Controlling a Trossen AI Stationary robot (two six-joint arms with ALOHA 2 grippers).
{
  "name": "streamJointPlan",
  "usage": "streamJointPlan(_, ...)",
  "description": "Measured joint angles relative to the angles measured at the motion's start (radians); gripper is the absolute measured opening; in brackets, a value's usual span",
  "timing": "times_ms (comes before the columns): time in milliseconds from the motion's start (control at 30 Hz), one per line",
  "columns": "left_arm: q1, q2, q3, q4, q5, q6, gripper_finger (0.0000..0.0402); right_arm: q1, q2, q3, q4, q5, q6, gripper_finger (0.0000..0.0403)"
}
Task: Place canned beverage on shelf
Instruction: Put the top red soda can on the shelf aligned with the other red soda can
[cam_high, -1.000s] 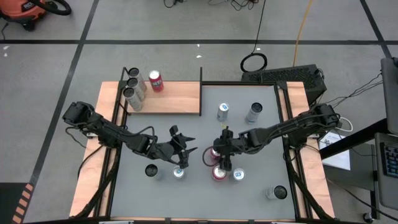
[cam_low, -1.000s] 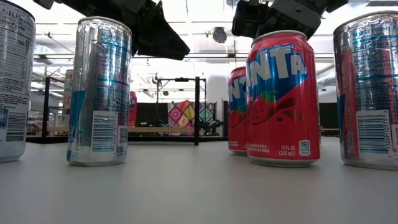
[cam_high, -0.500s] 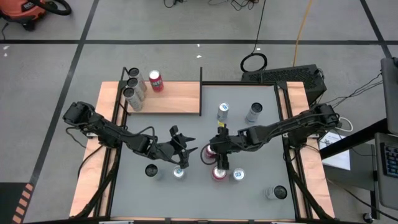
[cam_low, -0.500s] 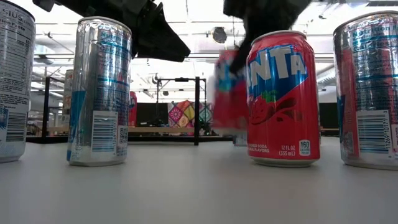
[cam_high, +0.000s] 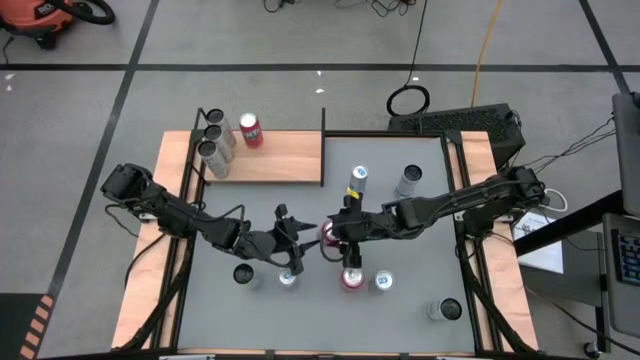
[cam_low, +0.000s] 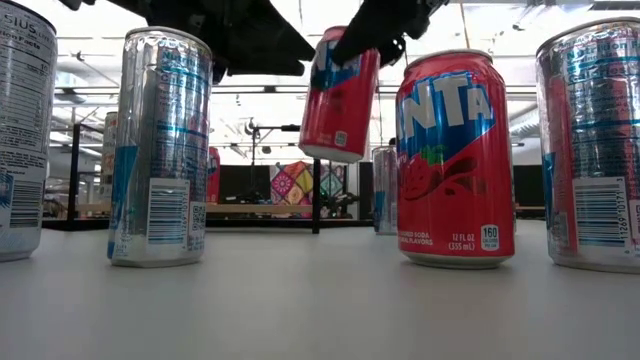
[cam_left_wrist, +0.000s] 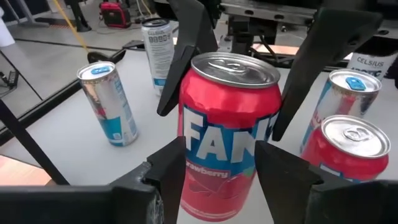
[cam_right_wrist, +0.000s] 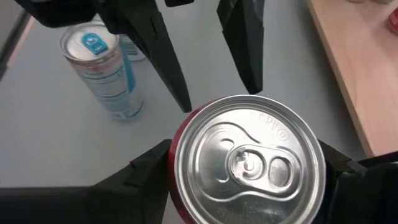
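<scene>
Clamped by the right gripper (cam_high: 331, 236), 1 red Fanta can (cam_low: 339, 95) is held tilted above the table; left gripper (cam_high: 296, 252) stands half-open, empty, at its 9 o'clock.

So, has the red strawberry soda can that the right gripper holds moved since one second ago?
Yes. In the low view the red strawberry soda can now hangs tilted above the table, left of the standing red can; earlier it stood behind that can.

We see the right gripper (cam_right_wrist: 249, 180) clamping a red can (cam_right_wrist: 249, 163); a silver can (cam_right_wrist: 102, 71) stands beyond it.
</scene>
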Motion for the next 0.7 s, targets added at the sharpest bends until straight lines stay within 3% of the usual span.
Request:
streamJointPlan(433,-0.051,0.0,0.0,-0.002,-0.151,0.006,0.0329,-0.01,0.0,0.0,0.092,0.02,-0.022,0.0228)
streamJointPlan(700,-0.071,0.0,0.0,-0.001,-0.227,0.005,0.0343,-0.036,0.0,0.0,0.177,0.016,-0.039,0.0228)
